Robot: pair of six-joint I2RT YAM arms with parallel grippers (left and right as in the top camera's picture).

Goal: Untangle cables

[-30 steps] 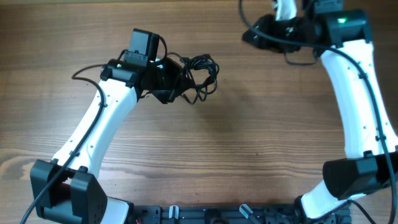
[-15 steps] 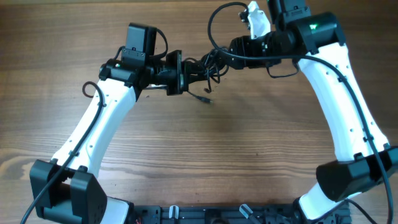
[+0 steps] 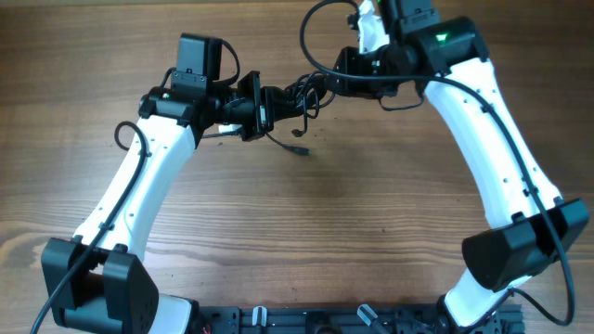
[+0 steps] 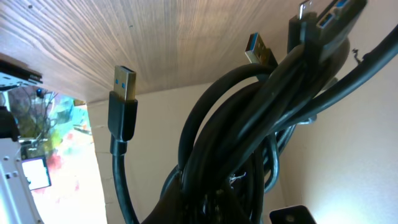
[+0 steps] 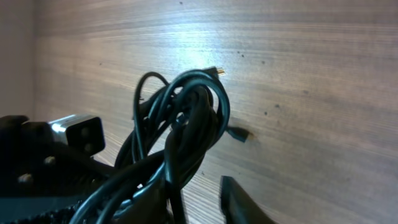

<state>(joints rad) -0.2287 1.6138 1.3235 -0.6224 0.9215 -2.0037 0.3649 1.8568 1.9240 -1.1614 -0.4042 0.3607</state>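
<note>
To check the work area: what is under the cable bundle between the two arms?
Bare wooden table shows around the cables, and one loose plug end sticks out of the bundle. The spot directly beneath the bundle is covered.

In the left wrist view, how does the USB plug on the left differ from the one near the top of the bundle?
The left plug stands straight in the picture, apart from the bundle, black housing fully visible. The top plug is tilted, its lower part hidden behind the bundle. Both show blue inserts.
</note>
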